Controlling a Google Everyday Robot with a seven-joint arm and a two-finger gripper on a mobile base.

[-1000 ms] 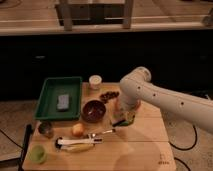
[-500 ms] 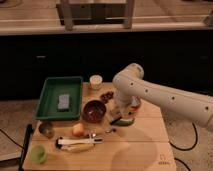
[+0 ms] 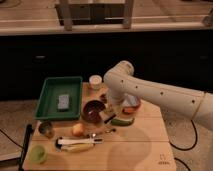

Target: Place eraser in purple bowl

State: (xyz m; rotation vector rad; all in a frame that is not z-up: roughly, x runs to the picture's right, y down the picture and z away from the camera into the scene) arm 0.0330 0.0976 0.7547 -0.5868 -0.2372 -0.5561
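At the front left corner of the wooden table sits a green apple, and beside it a banana lies under a dark-handled knife. Behind these stand a small metal cup and an orange fruit. The purple bowl rests mid-table, and the gripper hangs at its right rim, well above the table; whether it is clamped on anything cannot be told, and the eraser cannot be made out. A long green vegetable lies just right of the gripper. The green tray holds a grey block. Farthest back stands a white cup
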